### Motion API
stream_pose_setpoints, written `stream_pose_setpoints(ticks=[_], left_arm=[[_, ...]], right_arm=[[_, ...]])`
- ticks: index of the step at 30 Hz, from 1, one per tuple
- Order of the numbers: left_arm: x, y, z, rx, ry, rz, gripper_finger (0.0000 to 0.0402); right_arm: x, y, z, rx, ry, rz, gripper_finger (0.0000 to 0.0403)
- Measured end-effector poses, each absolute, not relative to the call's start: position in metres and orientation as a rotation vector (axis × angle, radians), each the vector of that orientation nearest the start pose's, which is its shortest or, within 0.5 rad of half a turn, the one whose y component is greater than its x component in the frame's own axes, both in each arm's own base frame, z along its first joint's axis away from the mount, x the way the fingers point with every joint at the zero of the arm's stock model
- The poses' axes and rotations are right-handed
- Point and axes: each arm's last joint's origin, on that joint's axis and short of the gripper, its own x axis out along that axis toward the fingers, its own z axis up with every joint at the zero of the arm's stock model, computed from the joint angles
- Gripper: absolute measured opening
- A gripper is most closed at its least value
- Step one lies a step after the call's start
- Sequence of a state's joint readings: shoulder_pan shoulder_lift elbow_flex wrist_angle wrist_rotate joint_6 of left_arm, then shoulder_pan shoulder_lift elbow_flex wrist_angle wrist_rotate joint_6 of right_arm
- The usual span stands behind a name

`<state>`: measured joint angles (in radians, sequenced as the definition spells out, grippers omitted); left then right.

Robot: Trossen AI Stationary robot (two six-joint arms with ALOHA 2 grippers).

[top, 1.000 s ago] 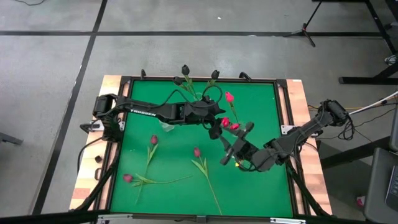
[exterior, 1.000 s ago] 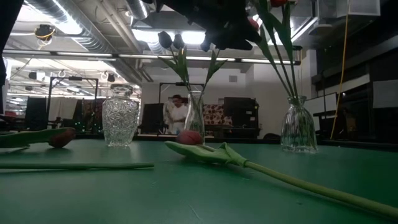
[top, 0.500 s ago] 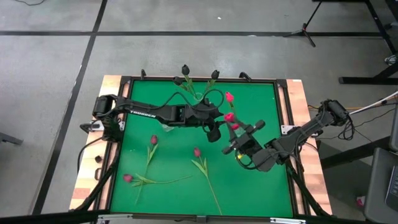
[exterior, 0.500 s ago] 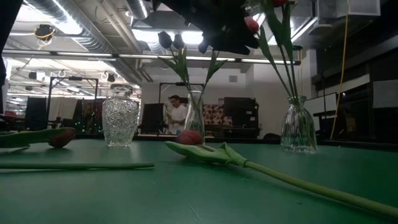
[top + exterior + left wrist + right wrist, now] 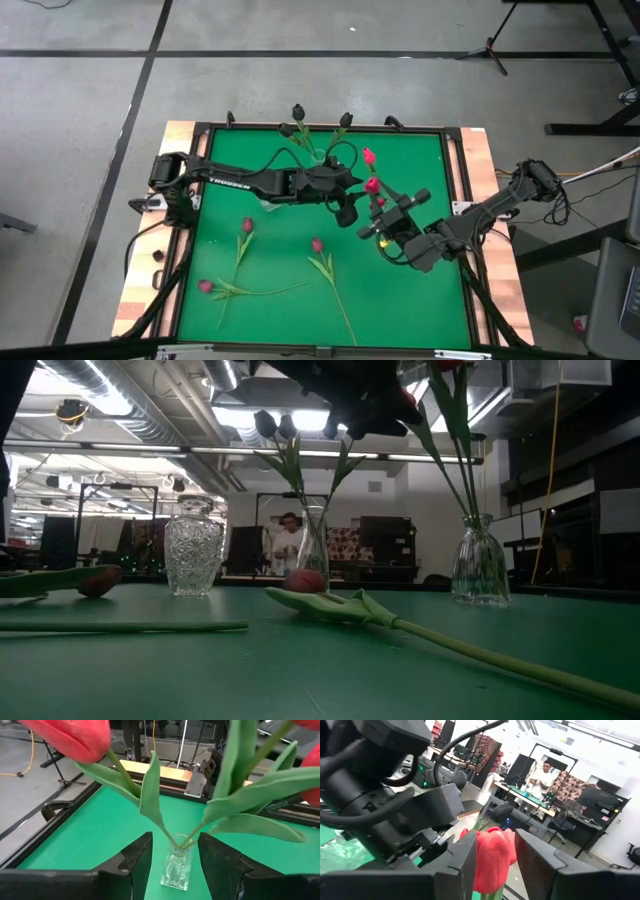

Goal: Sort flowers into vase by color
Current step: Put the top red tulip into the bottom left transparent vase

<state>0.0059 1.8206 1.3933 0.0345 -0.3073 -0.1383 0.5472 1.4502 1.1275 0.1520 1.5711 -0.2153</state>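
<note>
My right gripper (image 5: 495,837) is shut on a pink-red tulip (image 5: 372,186) high over the table's middle. A little to its left my left gripper (image 5: 174,840) hangs open and holds nothing. Below and beyond it stands a small clear vase (image 5: 176,870) with pink-red tulips (image 5: 70,737) in it. In the low view this vase (image 5: 480,575) is at the right. A slim vase (image 5: 313,545) with near-black tulips (image 5: 266,423) stands in the middle. At the left is a cut-glass vase (image 5: 195,548). My right gripper has the pink-red tulip between its two fingers. The head (image 5: 492,855) stands up between and past the fingertips, and the green stem just under it (image 5: 493,895) runs back between them. The picture's edge cuts off the contact itself. The fingers lie about level, coming from the table's right.
Three tulips lie flat on the green mat (image 5: 420,300): one at the left (image 5: 247,225), one in the middle (image 5: 316,243), one near the front left (image 5: 205,286). A raised frame and wooden edge (image 5: 478,150) ring the mat. A person (image 5: 290,540) stands in the room behind.
My right gripper has swung round and edged toward the table's far edge. The held tulip's head has gone with it, away from my left gripper.
</note>
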Motion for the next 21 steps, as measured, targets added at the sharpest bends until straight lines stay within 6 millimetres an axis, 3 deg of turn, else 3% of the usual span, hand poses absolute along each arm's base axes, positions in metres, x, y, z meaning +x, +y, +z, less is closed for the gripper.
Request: stream_pose_setpoints(ticks=[9, 16, 21], left_arm=[[0.412, -0.004, 0.284, -0.048, 0.404, 0.29, 0.0157], [0.4, -0.007, 0.299, -0.043, 0.415, 0.286, 0.0157], [0.397, -0.011, 0.304, -0.043, 0.402, 0.274, 0.0157]], right_arm=[[0.277, 0.117, 0.336, -0.335, 0.2, -1.053, 0.0131], [0.249, 0.102, 0.346, -0.25, 0.164, -1.017, 0.0131], [0.233, 0.085, 0.337, -0.147, 0.206, -0.949, 0.0131]])
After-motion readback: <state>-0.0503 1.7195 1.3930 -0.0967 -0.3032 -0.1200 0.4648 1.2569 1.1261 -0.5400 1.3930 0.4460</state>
